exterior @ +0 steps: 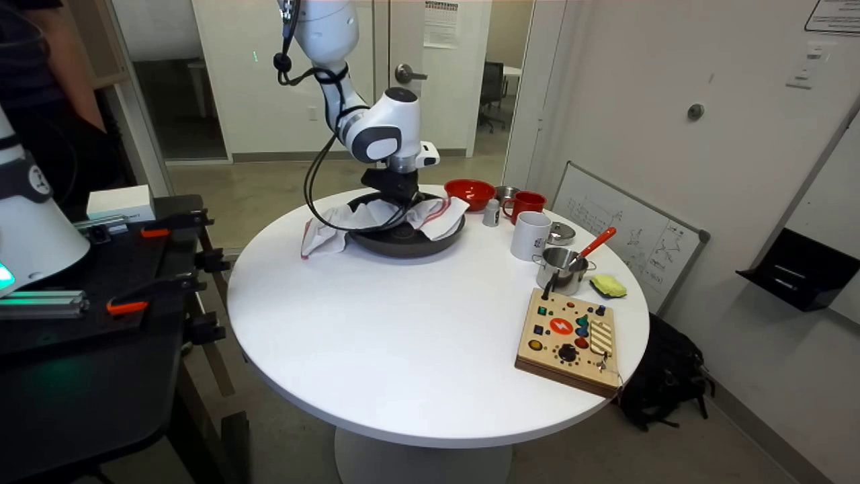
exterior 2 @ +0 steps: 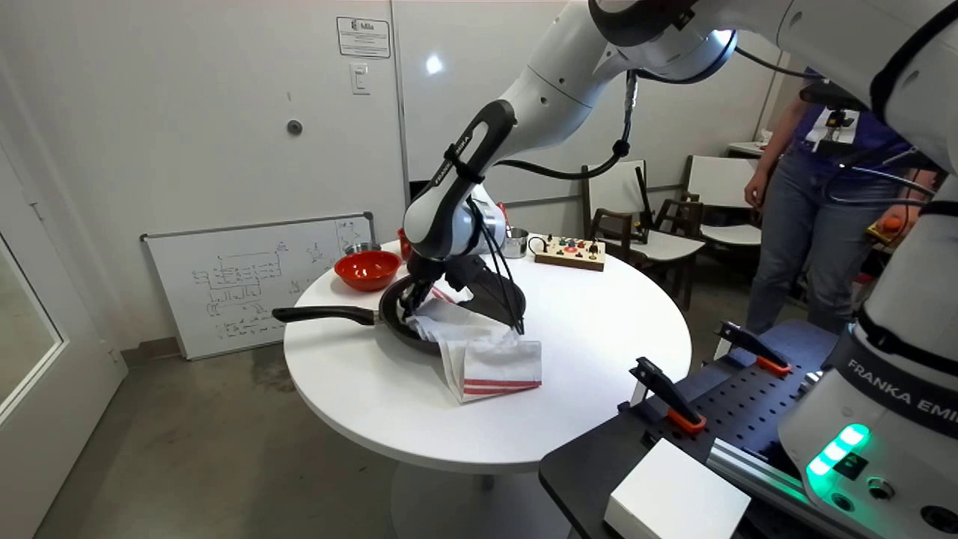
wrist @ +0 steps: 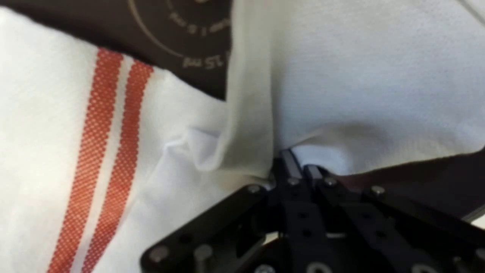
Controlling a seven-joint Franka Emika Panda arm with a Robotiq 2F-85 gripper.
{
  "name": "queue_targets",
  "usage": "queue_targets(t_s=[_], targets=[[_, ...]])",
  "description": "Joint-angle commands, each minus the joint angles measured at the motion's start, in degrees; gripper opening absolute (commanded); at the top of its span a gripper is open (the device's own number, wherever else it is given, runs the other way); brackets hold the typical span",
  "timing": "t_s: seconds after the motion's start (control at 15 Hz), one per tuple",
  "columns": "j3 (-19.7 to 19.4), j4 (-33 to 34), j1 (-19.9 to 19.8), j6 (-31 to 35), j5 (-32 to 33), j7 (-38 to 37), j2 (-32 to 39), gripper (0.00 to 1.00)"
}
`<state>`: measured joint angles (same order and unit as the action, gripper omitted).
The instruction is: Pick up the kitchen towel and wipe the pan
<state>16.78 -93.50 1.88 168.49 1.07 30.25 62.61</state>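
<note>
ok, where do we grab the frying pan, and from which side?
Middle of the long black handle, I'd say: it juts straight and roughly level from the frying pan, free of the kitchen towel. Come down from above and close across its width; that should clear the nearby red bowl.

Site: I read this as a robotics lab. Evidence: my base (exterior 2: 894,442) stands on a black bench (exterior: 80,403) with a perforated plate (exterior 2: 745,404) and clamps (exterior 2: 666,391). A whiteboard (exterior 2: 254,288) of handwritten diagrams leans against the wall (exterior 2: 202,127), which also bears a sign (exterior 2: 364,37) reading "Mila". Office-like touches: a swivel chair (exterior: 492,82) in the space beyond, armchairs (exterior 2: 664,245) standing together.
</note>
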Motion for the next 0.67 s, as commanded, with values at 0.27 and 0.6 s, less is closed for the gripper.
queue_targets(t_s=[0.27,0.6], targets=[[-9.46,4.81,5.94,3.88,6.73,-10.78,3.53,0.03],[-16.09,5.47,10.57,1.91,6.49,-18.58,2.95,0.03]])
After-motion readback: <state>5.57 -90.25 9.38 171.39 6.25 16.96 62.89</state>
